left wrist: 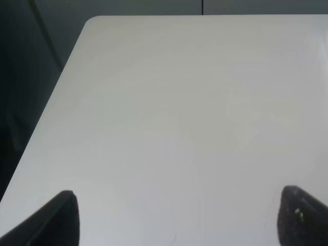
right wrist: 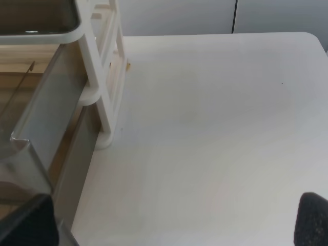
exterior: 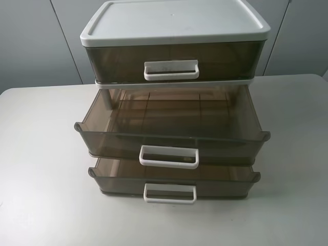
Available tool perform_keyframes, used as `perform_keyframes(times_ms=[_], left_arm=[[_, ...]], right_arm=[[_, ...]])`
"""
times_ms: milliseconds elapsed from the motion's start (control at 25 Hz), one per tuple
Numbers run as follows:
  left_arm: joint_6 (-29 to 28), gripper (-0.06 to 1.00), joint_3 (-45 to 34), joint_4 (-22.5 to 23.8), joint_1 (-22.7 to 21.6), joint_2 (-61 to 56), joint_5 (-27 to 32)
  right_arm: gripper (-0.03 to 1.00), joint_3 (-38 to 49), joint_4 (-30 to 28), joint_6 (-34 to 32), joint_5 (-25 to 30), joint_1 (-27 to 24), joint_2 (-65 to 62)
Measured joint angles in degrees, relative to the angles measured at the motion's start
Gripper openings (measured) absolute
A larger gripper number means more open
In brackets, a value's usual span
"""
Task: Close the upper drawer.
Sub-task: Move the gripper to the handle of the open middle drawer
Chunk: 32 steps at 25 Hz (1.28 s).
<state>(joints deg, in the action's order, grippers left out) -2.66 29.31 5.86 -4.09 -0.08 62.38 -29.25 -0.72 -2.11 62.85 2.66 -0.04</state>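
The upper drawer is the smoky-brown middle tier with a white loop handle. It stands pulled far out of the three-drawer unit and looks empty. Its side wall also shows in the right wrist view. Neither arm shows in the exterior high view. My right gripper is open and empty over the table beside the unit's right side, with one finger close by the drawer's front corner. My left gripper is open and empty over bare table, with no drawer in its view.
The taller top drawer sits shut under the white lid. The lowest drawer is pulled partly out, less far than the upper one. The unit's white frame stands on a white table. Grey panels are behind.
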Motion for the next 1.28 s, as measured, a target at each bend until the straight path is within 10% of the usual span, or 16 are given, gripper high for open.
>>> perform_keyframes(times_ms=[920,1280], left_arm=[[0.00,0.74,0.00,0.00,0.00,0.00,0.00],[0.00,0.74,0.00,0.00,0.00,0.00,0.00]], right_arm=[[0.70,-0.12,4.88,0.00,-0.57,0.00,0.32],[0.70,-9.72,10.37,8.14,-7.62,0.00,19.61]])
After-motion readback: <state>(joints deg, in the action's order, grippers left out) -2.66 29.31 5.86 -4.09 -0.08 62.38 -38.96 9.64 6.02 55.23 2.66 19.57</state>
